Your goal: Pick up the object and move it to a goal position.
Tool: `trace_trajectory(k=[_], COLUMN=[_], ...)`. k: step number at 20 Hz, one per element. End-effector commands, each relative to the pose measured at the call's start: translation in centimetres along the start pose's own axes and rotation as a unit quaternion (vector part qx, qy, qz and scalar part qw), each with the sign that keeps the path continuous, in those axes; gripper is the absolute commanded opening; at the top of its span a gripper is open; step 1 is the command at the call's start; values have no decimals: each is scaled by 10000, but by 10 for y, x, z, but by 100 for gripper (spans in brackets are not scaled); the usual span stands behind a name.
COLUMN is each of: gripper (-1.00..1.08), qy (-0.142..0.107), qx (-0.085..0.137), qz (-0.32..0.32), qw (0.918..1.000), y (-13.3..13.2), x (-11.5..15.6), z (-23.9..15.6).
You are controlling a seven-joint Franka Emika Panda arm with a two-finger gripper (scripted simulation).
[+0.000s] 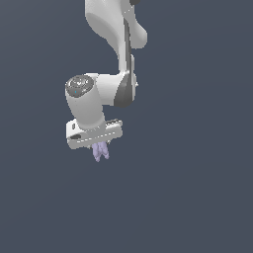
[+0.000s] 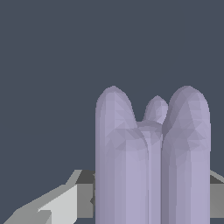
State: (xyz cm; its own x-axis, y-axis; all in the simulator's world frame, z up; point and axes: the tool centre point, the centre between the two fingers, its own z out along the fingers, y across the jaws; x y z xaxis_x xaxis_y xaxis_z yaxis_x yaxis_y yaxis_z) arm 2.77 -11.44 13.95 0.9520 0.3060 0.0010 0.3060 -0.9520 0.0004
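I have the lavender ridged object [image 1: 101,151] clamped in the gripper [image 1: 100,146], hanging just beneath the white hand with nothing under it. In the wrist view the object [image 2: 151,166] fills the space between the fingers [image 2: 65,203]. I judge the pick done; carrying it to the goal remains, and I see no goal marker.
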Motion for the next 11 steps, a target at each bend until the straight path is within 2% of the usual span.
trace_trajectory(k=[1, 6, 11], gripper=[-100, -100, -100], qy=[-2, -2, -5], qx=[4, 4, 2], qz=[-10, -10, -10], qw=[10000, 10000, 10000], y=[20, 45, 50], x=[-4, -8, -7], z=[-11, -24, -26])
